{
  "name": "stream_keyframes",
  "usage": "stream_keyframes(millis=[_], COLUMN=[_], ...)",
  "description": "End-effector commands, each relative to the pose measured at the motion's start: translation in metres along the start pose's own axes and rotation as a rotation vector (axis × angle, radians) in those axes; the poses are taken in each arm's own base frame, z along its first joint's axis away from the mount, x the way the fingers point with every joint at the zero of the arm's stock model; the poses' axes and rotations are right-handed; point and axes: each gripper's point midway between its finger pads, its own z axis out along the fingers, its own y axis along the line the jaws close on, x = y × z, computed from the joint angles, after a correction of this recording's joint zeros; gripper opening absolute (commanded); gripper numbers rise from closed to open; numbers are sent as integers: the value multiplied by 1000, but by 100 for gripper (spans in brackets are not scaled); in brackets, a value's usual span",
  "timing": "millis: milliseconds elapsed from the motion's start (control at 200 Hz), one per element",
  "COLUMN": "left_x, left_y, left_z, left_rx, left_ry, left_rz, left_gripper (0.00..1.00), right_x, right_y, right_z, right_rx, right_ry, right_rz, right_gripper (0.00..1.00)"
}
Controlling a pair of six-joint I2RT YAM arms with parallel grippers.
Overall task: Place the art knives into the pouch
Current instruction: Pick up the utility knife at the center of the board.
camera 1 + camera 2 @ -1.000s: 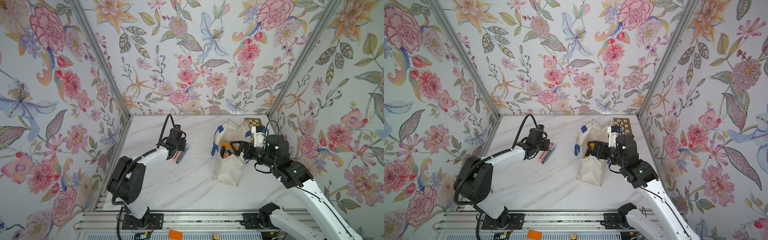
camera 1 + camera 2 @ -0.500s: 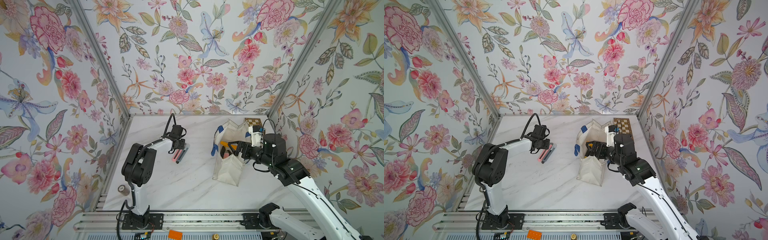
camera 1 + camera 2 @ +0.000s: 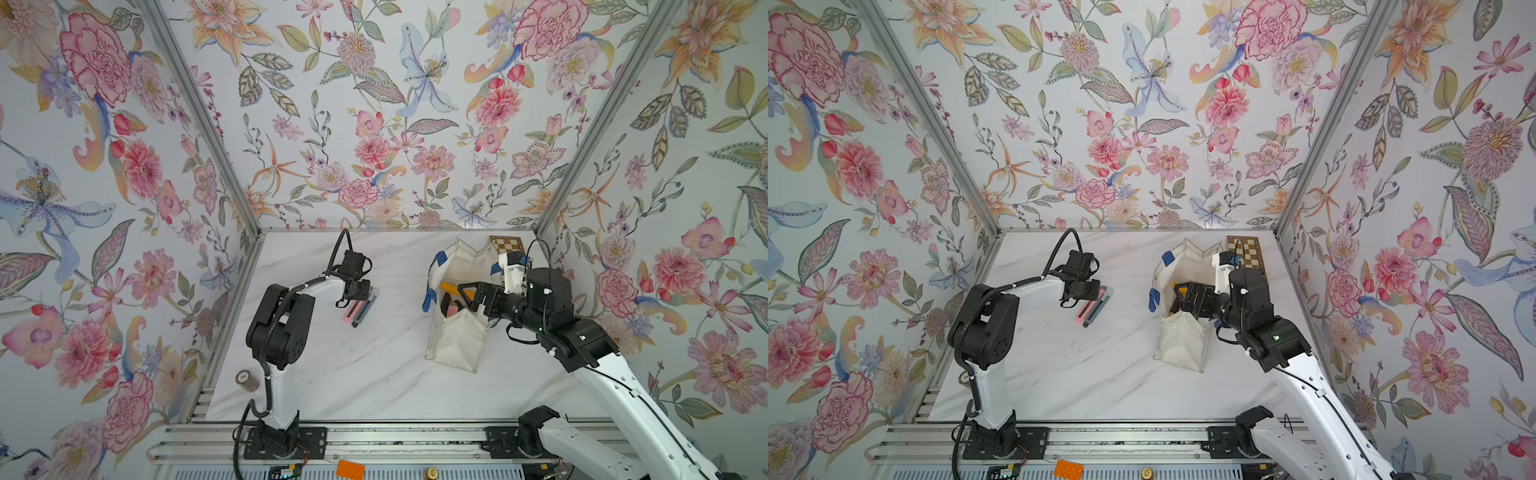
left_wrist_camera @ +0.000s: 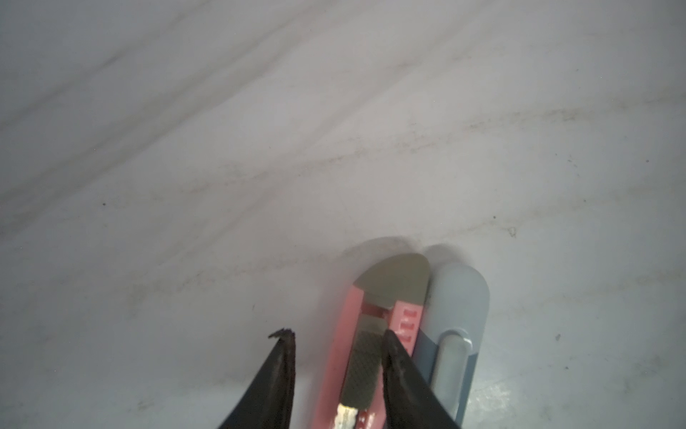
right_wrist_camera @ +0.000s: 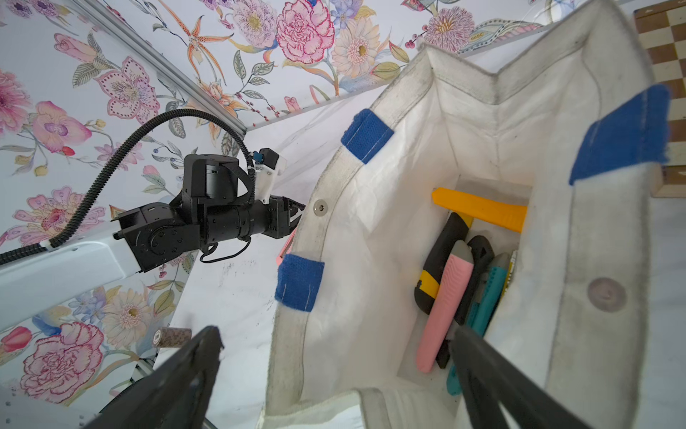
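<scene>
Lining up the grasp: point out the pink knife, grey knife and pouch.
pink knife [image 4: 334,371]: left wrist view, pink side rail.
grey knife [image 4: 460,293]: left wrist view, rounded tip.
pouch [image 3: 457,343]: a top view, outer wall.

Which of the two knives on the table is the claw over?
The pink knife: the left gripper is over it; the grey-blue knife lies beside, outside its jaws.
</scene>
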Motion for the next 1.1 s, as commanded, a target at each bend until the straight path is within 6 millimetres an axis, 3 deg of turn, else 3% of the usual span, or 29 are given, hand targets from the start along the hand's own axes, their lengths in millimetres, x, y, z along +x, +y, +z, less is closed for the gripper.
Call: stream_keyframes(millis=[0,215,921,1096], left_x=[3,-1,20,24], left_y=[0,-3,-3,-2], left_z=[2,-8,16,19], left_rx=[13,28,26,22], left_ry=[27,9,92,99], left_rz=[4,3,7,0], left_gripper=[40,40,41,30], right_x=[-2,0,-2,-1], right_y=[-2,-6,-25,-32], right_z=[-3,-3,-4,-4], right_rx=[-1,8,31,42], right_ry=[-20,-19,-19,-20], right_rz=[-3,3,66,81], right_gripper=[99,99,99,99])
